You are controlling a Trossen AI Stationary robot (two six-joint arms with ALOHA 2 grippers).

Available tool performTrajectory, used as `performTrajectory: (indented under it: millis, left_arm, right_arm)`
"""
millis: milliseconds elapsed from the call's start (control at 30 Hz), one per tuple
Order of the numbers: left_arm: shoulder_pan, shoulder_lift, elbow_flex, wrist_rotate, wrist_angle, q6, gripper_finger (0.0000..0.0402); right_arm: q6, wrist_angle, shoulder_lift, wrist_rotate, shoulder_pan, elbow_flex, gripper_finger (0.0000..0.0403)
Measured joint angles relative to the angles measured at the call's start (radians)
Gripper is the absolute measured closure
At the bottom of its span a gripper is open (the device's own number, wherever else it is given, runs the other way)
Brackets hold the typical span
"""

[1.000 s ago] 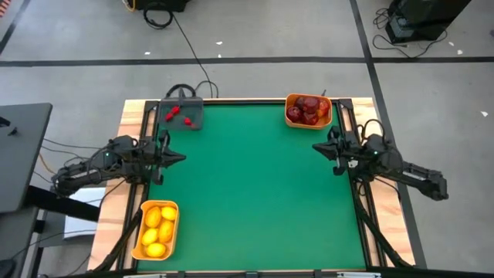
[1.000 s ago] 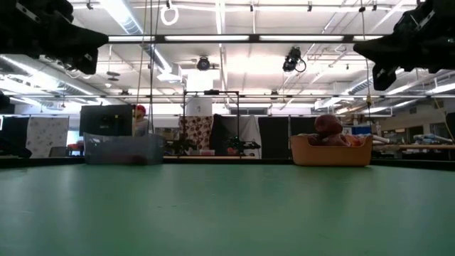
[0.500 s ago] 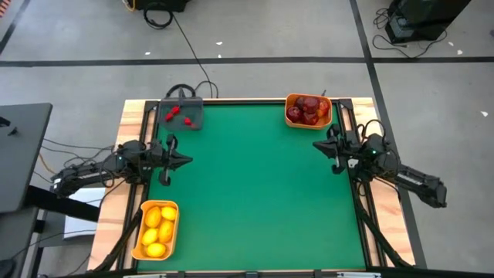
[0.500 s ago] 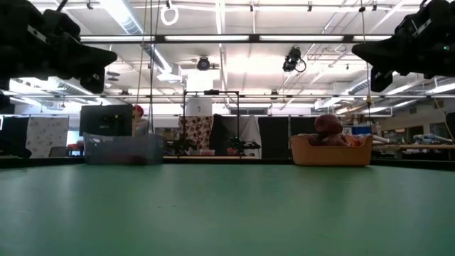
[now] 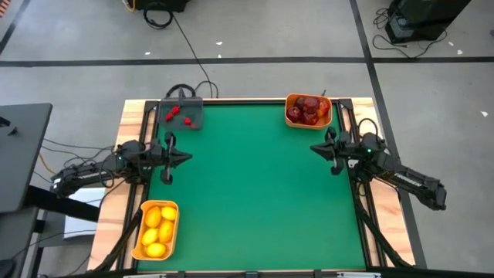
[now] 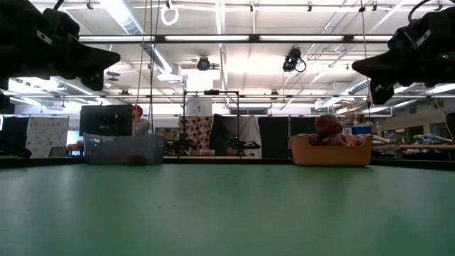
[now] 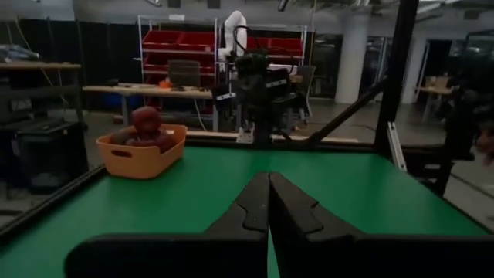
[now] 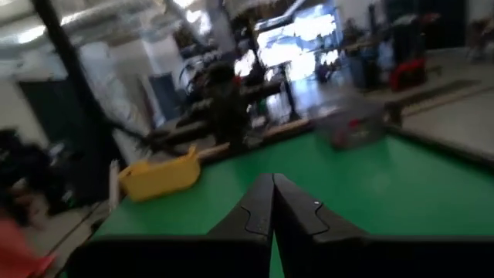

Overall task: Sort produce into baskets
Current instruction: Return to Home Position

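My left gripper (image 5: pixel 184 158) hovers shut and holds nothing above the green table's left edge, pointing level across the table; its own view shows the fingers (image 7: pixel 268 185) together. My right gripper (image 5: pixel 312 147) hovers shut and holds nothing above the right edge, facing the left one. Yellow lemon-like fruits lie in an orange basket (image 5: pixel 157 229) at the near left. Dark red and red-orange fruits fill an orange basket (image 5: pixel 309 110) at the far right (image 7: pixel 143 148). Small red bits lie in the dark grey tray (image 5: pixel 183 113) at the far left (image 6: pixel 124 149).
The green mat (image 5: pixel 262 185) lies between the two arms, with wooden table edges and black frame rails along both sides. Cables run off the far left corner. Beyond the far edge, the low view shows the room with racks and a person (image 6: pixel 140 114).
My left gripper has sunk a little and reached slightly farther over the table, tipping toward level, and has stayed shut. My right arm has swung slightly about its base, its shut gripper dipping a little in the low view. The baskets and produce have kept still.
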Motion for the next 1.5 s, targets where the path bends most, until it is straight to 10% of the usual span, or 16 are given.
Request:
performTrajectory:
  millis: [1500]
  left_arm:
    - [0.0,0.0,-0.001,-0.006,0.008,-0.052,0.0392]
  right_arm:
    - [0.026,0.005,0.046,0.109,0.006,0.0,0.0383]
